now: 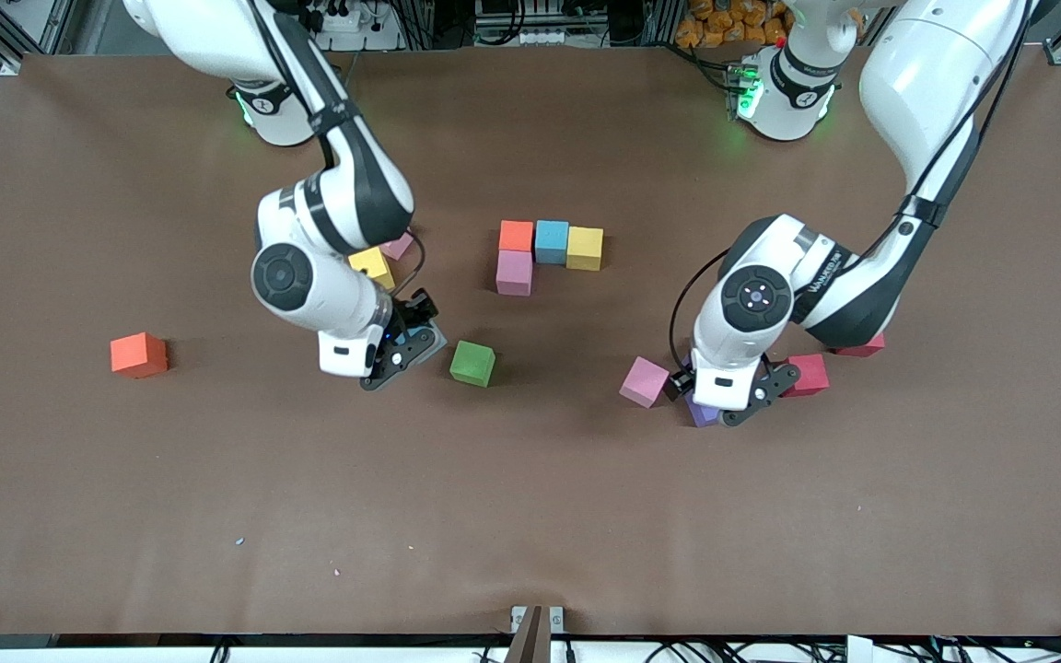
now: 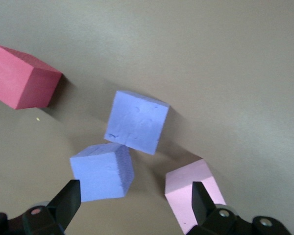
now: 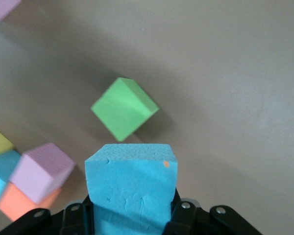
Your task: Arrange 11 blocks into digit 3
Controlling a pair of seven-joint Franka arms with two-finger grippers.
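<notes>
Presently: digit 3 (image 1: 544,251) part-built, four cubes | right gripper (image 1: 406,345) clamps blue block (image 3: 131,188) | left gripper (image 1: 724,398) fingers apart, purple blocks (image 2: 137,121) half-hidden beneath it in front view

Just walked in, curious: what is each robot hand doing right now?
Left hand: open, over the purple blocks, holding nothing.
Right hand: closed on a light blue block, near the green block.

Glossy white arm shells with dark grey joints, black cables, green-lit bases, black tool fingers (image 2: 68,200).
</notes>
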